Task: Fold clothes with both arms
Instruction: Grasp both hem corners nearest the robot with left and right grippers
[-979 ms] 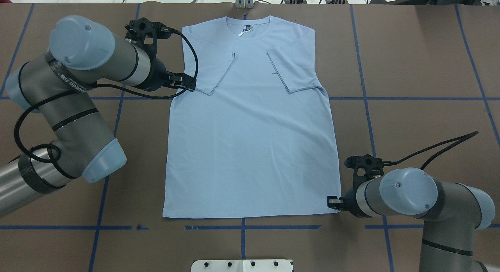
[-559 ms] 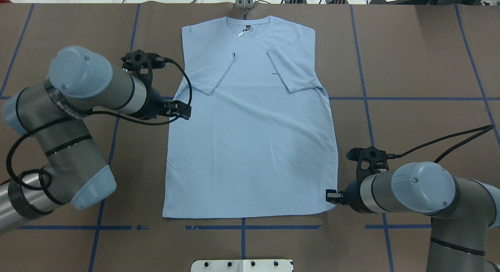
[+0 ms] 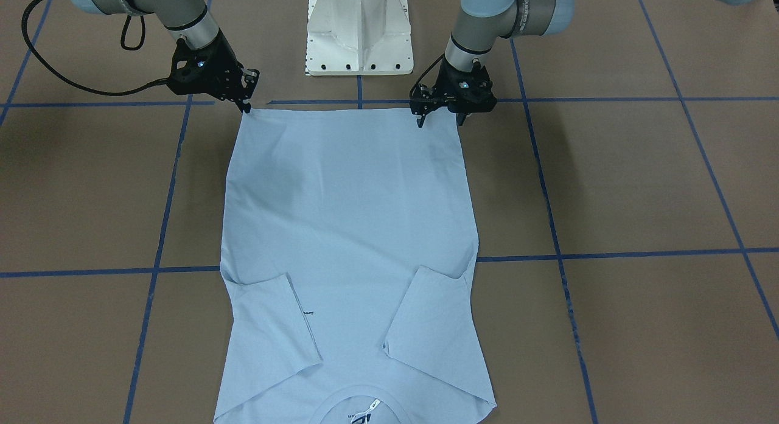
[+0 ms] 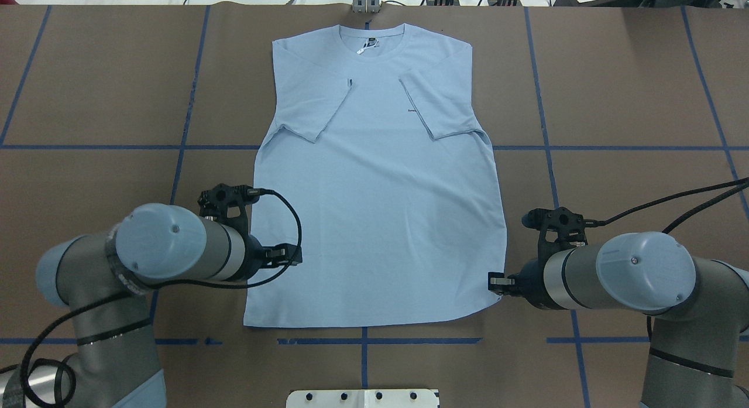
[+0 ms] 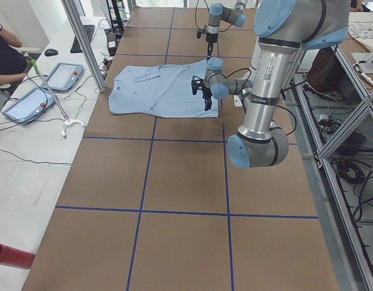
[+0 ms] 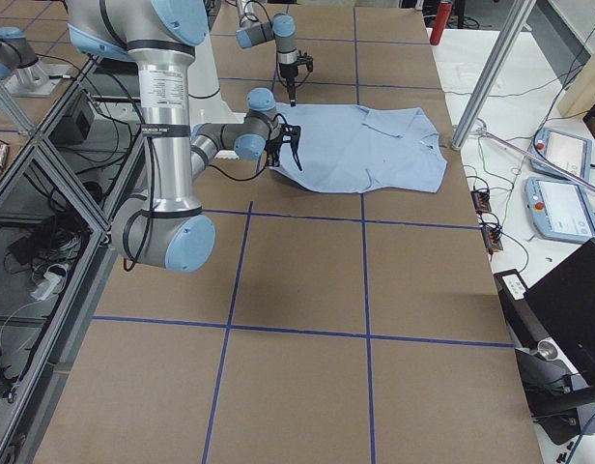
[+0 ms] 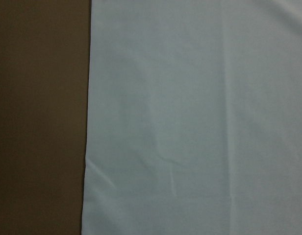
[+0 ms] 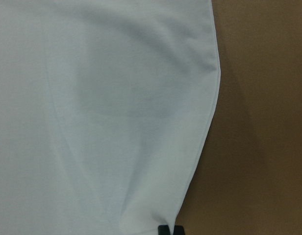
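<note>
The pale blue T-shirt (image 4: 374,220) lies flat at the centre of the brown desk (image 4: 614,103) in the overhead view. Its neck label (image 4: 367,45) is toward the top edge, and both short sleeves (image 4: 313,106) are folded inward over the chest. At lower right, the right end effector (image 4: 495,283) is closed on the hem corner, which is drawn slightly up out of the hem line. In the front-facing view, upper centre, the left end effector (image 3: 439,121) has its jaws spread apart over the other hem corner. Whether it touches the cloth cannot be told.
</note>
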